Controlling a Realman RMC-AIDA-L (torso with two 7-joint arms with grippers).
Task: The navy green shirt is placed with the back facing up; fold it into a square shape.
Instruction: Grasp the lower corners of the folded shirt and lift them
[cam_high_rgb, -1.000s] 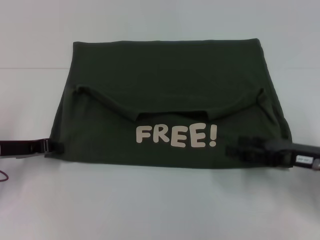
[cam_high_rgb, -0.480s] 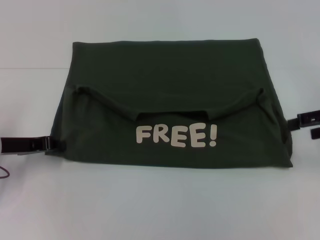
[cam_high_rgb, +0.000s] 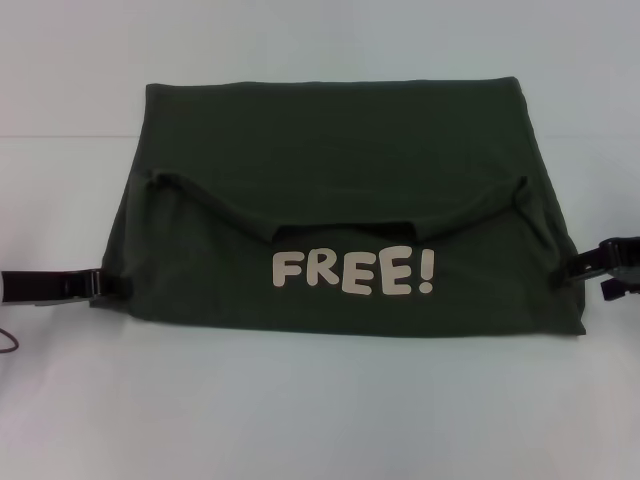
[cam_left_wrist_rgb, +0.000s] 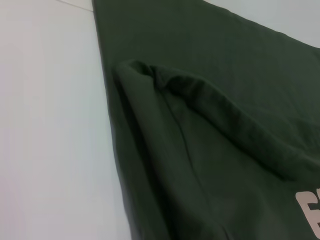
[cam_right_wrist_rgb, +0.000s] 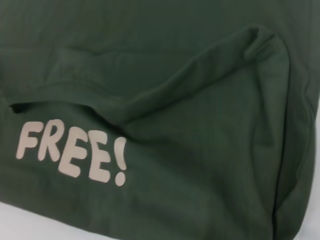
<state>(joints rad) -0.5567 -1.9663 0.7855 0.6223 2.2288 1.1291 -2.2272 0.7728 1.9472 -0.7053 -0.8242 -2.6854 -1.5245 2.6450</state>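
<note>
Head view: high frontal camera angled down at the table (cam_high_rgb: 320, 420), taking in the whole navy green shirt (cam_high_rgb: 340, 200) from far off. Left wrist view: close, low camera at the shirt's (cam_left_wrist_rgb: 225, 150) left edge, looking across it. Right wrist view: close camera over the shirt's (cam_right_wrist_rgb: 200, 165) right part. All three share the FREE! lettering (cam_high_rgb: 353, 272) and folded-over flap

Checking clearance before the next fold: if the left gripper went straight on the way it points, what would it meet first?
Probably the navy green shirt: the left gripper already sits at its left edge, pointing inward.
</note>
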